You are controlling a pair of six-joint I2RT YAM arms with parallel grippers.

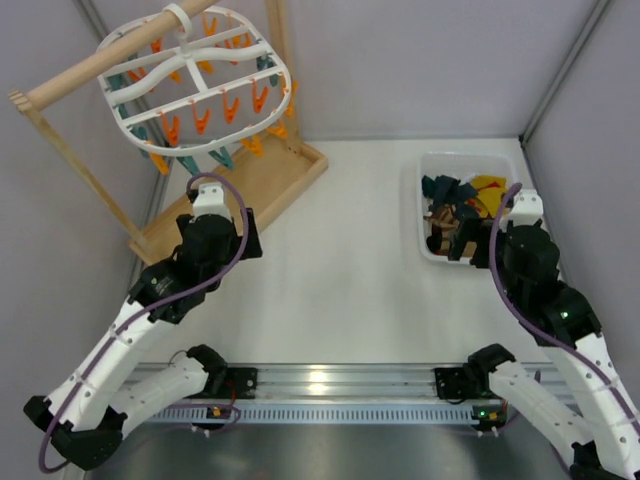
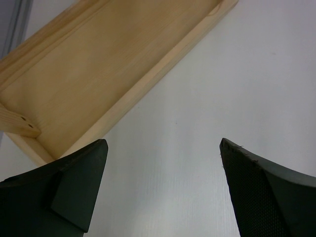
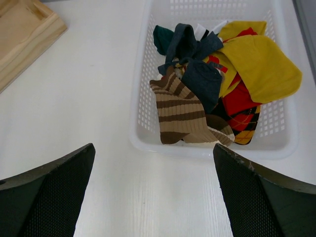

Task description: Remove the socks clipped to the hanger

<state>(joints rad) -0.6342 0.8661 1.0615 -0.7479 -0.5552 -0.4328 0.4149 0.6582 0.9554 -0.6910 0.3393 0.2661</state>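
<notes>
top view: the hanger (image 1: 200,85) hangs from the wooden rod (image 1: 90,75) in the upper left of the frame. i see only orange and teal clips on it, no fabric. the socks (image 1: 462,200) lie heaped in the white basket (image 1: 432,160) at the right. the left arm (image 1: 200,245) sits below the hanger, and the right arm (image 1: 525,260) is beside the basket.

left wrist view: the left gripper (image 2: 163,140) has its jaws wide apart and empty, above bare table next to the wooden stand base (image 2: 98,74).

right wrist view: the right gripper (image 3: 153,145) is also spread and empty. the striped sock (image 3: 180,111) lies on top of the pile, inside the basket.

i judge the unclipping finished. next i would check the far clips for a hidden sock, then park both arms.
</notes>
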